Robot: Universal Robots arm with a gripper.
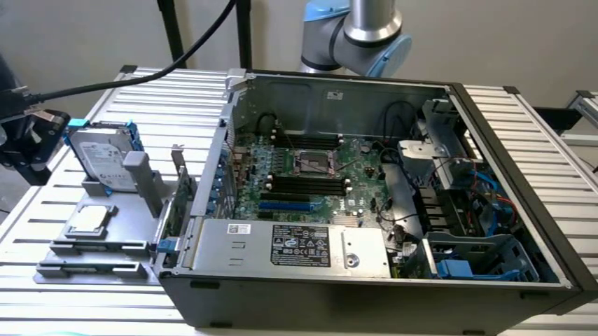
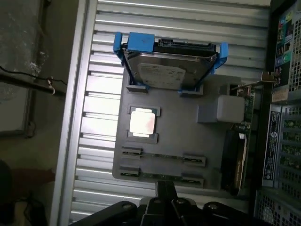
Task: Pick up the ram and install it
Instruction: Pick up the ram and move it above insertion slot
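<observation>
One ram (image 2: 157, 175) lies in the gray holder (image 2: 188, 136), just beyond the closed, empty jaws.

Long, thin green circuit-board ram stick (image 2: 161, 176) resting in its holder, not gripped.
It stands on its long edge and is seen edge-on as a narrow dark-green strip, so its chips cannot be made out. Each end sits in a small grey clip of the grey plastic tray (image 2: 188, 136). The stick lies level and crosswise to the claw (image 2: 165, 189), just past the claw's tip, with its middle nearly in line with the claw.
</observation>
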